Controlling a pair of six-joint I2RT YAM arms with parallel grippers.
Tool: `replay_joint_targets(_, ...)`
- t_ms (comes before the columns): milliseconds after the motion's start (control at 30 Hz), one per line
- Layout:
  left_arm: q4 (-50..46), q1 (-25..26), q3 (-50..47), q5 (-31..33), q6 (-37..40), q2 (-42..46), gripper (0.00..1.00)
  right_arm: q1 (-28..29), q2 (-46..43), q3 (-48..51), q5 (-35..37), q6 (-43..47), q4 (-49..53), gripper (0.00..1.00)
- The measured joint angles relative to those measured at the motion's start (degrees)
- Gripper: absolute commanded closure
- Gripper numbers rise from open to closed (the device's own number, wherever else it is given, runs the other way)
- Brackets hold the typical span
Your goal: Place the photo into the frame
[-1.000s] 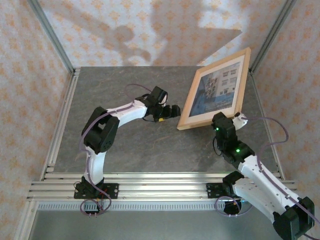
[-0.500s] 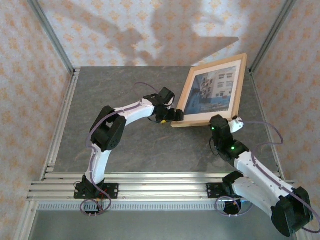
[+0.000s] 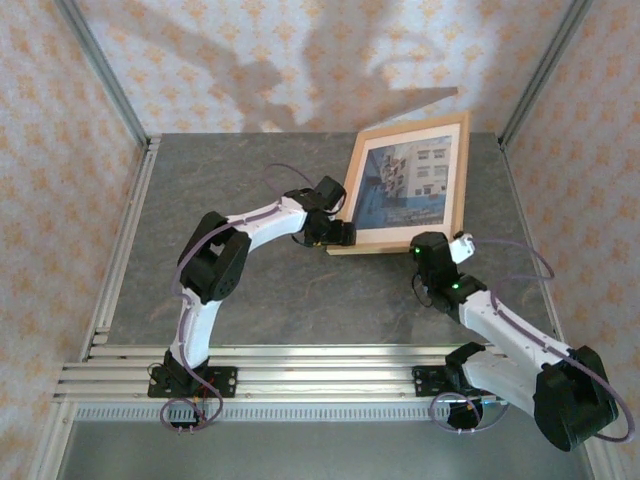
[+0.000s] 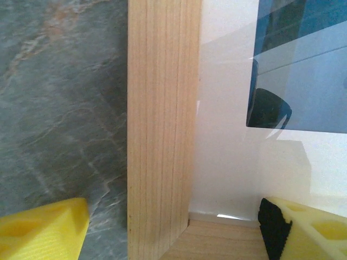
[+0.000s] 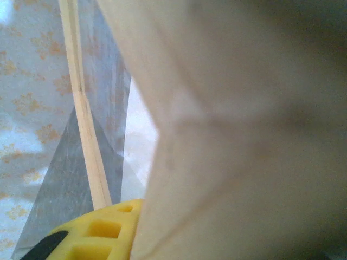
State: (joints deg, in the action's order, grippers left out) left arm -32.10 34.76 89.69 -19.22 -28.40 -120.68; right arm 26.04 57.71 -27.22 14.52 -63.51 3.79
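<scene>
The light wood frame [image 3: 398, 244] stands tilted over the back right of the table, its lower edge nearest the arms. Behind its glass sits the photo [image 3: 408, 183] of a white building and blue tones, with a white border round it. My right gripper [image 3: 438, 244] is shut on the frame's lower edge near the right corner; its yellow finger [image 5: 92, 234] shows beside blurred wood [image 5: 244, 162]. My left gripper [image 3: 336, 233] is open at the lower left corner. Its jaws straddle the left rail [image 4: 160, 135], one yellow finger [image 4: 46, 227] over the table, the other over the white border.
A grey stone-look table [image 3: 250, 190] lies under both arms, with aluminium rails along its left side [image 3: 125, 240] and near edge. Patterned walls close in the back and both sides, and the frame's shadow falls on the back wall.
The frame has swung left and turned squarer to the table, carried by my right gripper. My left gripper has come up to its lower left corner and stayed there.
</scene>
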Motion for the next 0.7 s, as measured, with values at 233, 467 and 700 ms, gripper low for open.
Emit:
replay_joint_targets(233, 0.0, -0.3, -8.0, 2.2, 0.4, 5.8, 0.19, 0.1, 3.5, -1.3, -5.3, -0.4, 0.7, 1.00)
replay_joint_targets(467, -0.6, -3.0, -15.0, 3.2, 1.4, 10.6, 0.17, 0.7, 9.2, -3.1, -11.2, -0.8, -1.0, 1.00)
replay_joint_targets(700, -3.7, -6.4, -16.0, 7.2, 3.3, 11.2, 0.15, 0.9, 15.8, -3.5, -12.2, -4.6, -2.0, 1.00)
